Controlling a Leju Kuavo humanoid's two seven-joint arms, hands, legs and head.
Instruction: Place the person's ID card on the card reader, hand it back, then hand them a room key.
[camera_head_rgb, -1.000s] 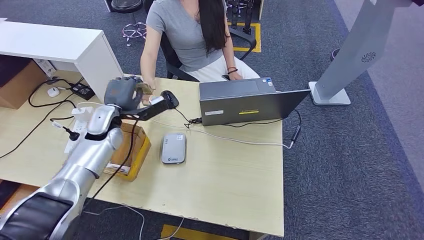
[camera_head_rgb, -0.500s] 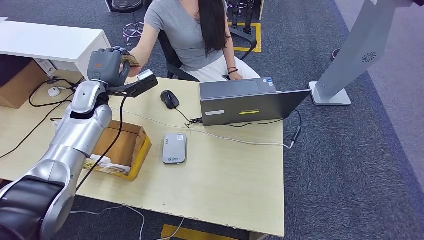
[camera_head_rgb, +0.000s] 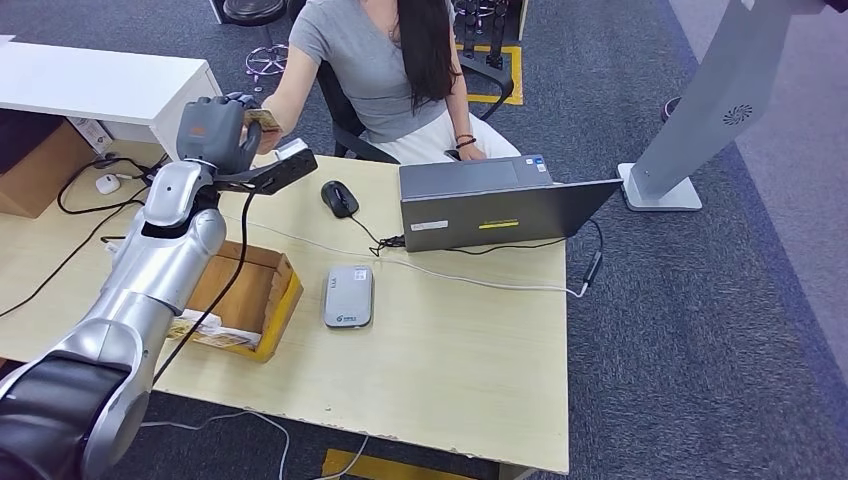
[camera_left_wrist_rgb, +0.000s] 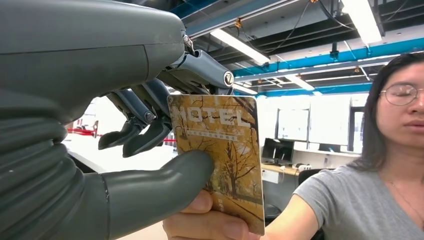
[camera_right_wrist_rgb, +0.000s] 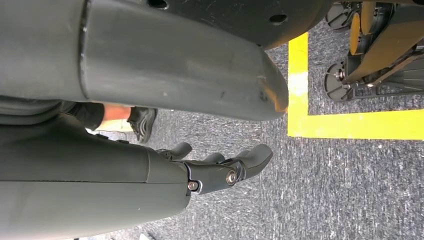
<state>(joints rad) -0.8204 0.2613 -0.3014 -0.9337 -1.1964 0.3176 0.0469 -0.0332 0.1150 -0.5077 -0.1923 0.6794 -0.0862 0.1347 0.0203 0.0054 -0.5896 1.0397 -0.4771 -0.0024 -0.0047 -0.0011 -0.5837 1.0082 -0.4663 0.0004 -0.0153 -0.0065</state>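
Right now, starting at the left of my head view, I have the left hand raised above the far left corner of the pale wooden desk, at the end of the silver arm. It pinches a golden-brown hotel key card printed with autumn trees between the thick grey thumb and the darker fingers; the other fingers are curled loosely behind the card. In my left wrist view the card stands upright with the word HOTEL across its top, and the person's hand touches its lower edge, fingertips on the card just below my thumb. In the head view the same card sits at the right side of my hand, meeting the outstretched arm of the seated person in a grey T-shirt. Below the arm on the desk lies an open yellow cardboard box, and just beside it, to the right, a flat grey rectangular card reader. Farther back sits a black computer mouse, then an open grey laptop. My right hand hangs over dark grey carpet with a yellow floor line, fingers loosely bent and apart, holding nothing.
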